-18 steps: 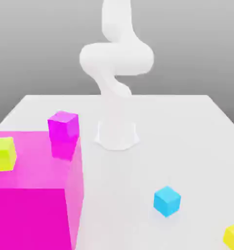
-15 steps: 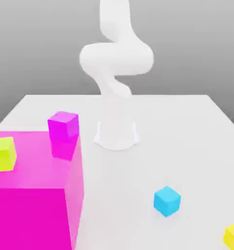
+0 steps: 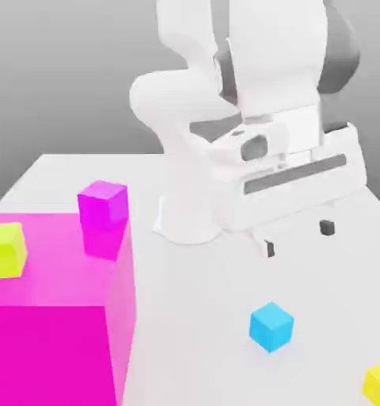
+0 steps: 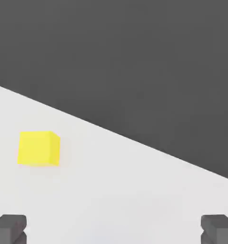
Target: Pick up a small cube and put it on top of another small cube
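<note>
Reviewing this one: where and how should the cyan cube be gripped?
Probably best by two opposite upright sides of the cyan cube, coming straight down from above: it sits flat on the table with bare surface around it, a corner turned toward the exterior view, so the jaws should turn to match its faces.

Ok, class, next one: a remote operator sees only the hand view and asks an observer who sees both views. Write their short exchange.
Operator: I have a yellow cube and my open claw. Is there another small cube on the table?
Observer: Yes, a cyan cube rests there.
Operator: Any cube standing higher up?
Observer: A small magenta cube sits on the big magenta block.
</note>
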Controlling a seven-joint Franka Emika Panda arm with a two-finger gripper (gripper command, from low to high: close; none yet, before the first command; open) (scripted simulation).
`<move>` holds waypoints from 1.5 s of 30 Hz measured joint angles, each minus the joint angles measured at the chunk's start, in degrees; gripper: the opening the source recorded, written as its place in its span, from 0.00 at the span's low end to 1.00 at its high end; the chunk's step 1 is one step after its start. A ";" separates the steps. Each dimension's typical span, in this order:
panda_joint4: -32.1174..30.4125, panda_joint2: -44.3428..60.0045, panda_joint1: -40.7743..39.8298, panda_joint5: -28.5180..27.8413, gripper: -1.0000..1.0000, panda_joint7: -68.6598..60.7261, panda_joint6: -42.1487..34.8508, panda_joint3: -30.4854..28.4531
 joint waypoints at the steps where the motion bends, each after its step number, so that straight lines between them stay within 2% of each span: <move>1: -0.99 1.69 0.34 -0.66 0.50 -0.06 1.17 0.47; 8: -6.50 12.16 2.74 -12.34 0.50 5.03 9.35 0.49; 17: -4.69 24.34 2.31 -12.72 0.50 5.14 19.30 0.95; 18: -4.58 25.14 2.20 -12.56 0.00 5.07 19.92 1.10; 25: -4.59 25.02 2.14 -12.82 0.00 5.27 19.81 1.12; 35: -6.84 12.39 2.42 -13.24 0.00 5.56 9.47 0.74; 45: 9.42 18.21 4.47 -17.05 0.00 -2.65 -1.19 3.63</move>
